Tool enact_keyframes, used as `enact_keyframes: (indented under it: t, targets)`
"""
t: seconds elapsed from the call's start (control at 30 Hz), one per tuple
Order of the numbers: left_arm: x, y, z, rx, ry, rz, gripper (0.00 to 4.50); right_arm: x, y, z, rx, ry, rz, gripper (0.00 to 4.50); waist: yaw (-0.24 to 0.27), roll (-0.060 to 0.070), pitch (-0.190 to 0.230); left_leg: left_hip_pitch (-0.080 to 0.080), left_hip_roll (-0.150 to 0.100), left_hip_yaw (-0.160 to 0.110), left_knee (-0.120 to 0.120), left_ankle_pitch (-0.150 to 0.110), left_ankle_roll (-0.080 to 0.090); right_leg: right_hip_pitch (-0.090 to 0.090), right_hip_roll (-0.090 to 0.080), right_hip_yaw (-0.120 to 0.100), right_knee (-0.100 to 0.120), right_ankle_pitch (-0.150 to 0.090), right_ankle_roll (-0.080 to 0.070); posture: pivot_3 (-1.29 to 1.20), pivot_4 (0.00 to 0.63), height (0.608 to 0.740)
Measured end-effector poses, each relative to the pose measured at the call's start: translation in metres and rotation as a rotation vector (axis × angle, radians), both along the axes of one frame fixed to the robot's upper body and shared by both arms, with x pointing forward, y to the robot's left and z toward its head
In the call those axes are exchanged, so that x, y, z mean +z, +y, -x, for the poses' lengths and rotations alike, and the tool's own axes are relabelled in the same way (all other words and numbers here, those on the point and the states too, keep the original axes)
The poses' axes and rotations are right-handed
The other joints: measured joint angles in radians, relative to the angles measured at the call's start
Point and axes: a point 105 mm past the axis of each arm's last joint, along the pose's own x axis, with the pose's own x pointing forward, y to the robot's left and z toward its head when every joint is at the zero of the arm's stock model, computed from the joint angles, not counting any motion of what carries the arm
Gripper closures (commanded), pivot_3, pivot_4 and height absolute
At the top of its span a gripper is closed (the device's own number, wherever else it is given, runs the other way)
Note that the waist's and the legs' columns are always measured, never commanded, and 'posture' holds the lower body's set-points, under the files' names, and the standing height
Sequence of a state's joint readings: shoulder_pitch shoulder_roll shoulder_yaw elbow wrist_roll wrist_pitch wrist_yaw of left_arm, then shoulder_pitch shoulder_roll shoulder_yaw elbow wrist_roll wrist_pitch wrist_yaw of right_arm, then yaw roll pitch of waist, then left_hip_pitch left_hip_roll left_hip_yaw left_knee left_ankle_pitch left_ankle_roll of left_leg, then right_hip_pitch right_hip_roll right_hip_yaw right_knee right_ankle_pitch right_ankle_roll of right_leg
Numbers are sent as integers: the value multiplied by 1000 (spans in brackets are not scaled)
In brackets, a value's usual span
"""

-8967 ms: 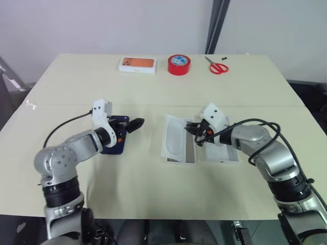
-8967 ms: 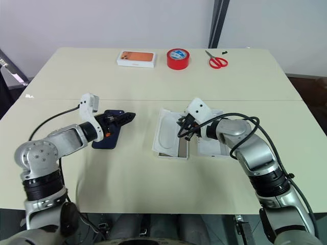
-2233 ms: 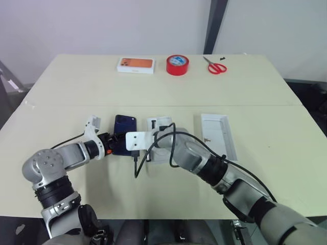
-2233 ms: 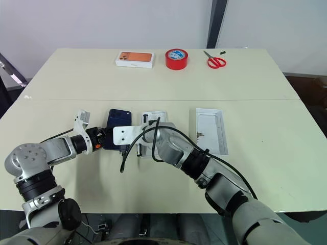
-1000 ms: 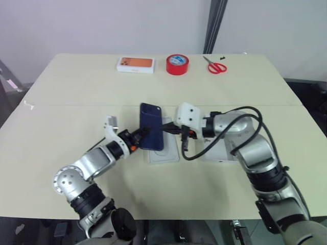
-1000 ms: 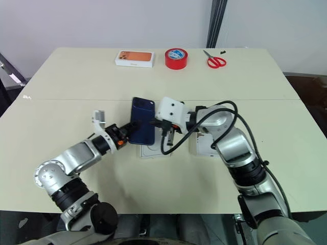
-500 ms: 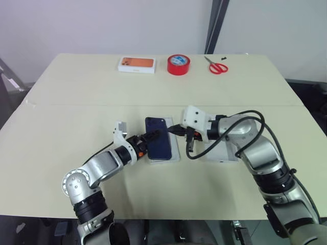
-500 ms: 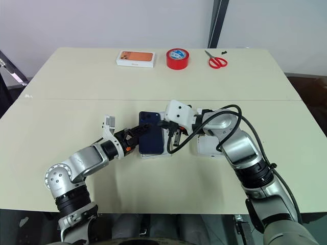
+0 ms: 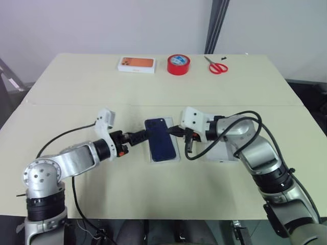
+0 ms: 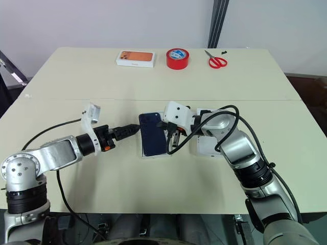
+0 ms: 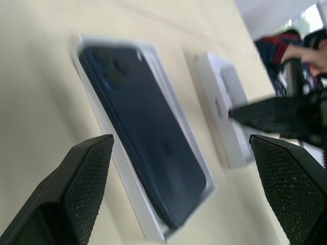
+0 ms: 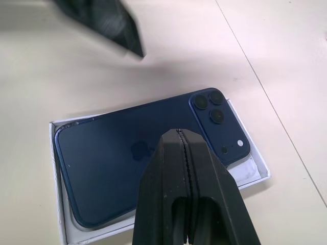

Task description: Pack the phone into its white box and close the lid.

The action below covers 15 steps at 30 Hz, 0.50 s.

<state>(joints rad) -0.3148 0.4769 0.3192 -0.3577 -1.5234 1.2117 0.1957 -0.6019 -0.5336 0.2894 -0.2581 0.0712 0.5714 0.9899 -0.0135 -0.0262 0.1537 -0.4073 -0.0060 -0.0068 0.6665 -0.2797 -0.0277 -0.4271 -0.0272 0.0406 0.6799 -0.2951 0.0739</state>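
1 phone [image 9: 163, 139], 1 tape roll [image 9: 179, 65], 1 scissors [image 9: 217, 66]

1. The table [image 9: 153, 194] is pale cream, with a seam running across its middle.
2. Along its far edge lie an orange-topped box [image 9: 136, 65], a red tape roll [image 9: 179, 65] and red scissors [image 9: 218, 66].
3. Near the centre sits the white box [image 9: 177, 151], the lid [image 9: 223, 151] just beside it toward the right edge.

I see a dark navy phone [image 9: 162, 139] with a glossy back in a white box [image 12: 59, 204], a red tape roll [image 9: 179, 64], red-handled scissors [image 9: 218, 67], and a white box with an orange top [image 9: 136, 65] on the cream table [image 9: 255, 87].
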Motion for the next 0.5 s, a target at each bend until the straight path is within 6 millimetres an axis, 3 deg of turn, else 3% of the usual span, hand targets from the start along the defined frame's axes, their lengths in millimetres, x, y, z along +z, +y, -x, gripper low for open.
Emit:
enact_keyframes:
  t: [0.03, 0.13, 0.2, 0.27, 0.4, 0.5]
  targets:
    - [2, 6, -4, 30, -30, -25, 27, 0, 0, 0, -3, 0, -1, 4500, -1, 0, 0, 0, 0, 0, 0, 0, 0, 0, 0, 0, 0, 0, 0, 0, 150, 733]
    - [-3, 33, -12, 120, -117, -267, 881, -2, -4, -6, -43, 16, 4, 4500, -7, 1, 1, 1, 0, 1, -1, 0, 0, 0, 0, 1, 0, 0, 0, 0, 150, 733]
    - [-11, 48, -14, 151, -190, -441, 1889, -5, -9, -12, -94, 42, 12, 4500, -6, 3, 2, 1, 0, 1, -2, 0, 0, 0, 0, 1, -1, 0, -1, 0, 150, 733]
    - [-19, 49, -12, 119, -228, -494, 2893, -6, -8, -17, -136, 64, 5, 4500, -2, 4, 2, 0, 0, 1, -2, 0, 0, 0, 0, 1, -1, 0, -1, 0, 150, 733]
    - [-25, 46, -9, 58, -273, -479, 2893, -5, 19, -12, -109, 80, -13, 4500, -3, 4, 2, 0, 1, 1, -2, 0, 1, 0, -1, 0, -2, 0, -1, 0, 150, 733]
    - [-24, 56, -5, 43, -317, -464, 2893, -14, 44, -6, -89, 94, -2, 4500, -10, 4, 2, 0, 1, 1, -2, 0, 1, -1, -1, 0, -2, 0, -1, 0, 150, 733]
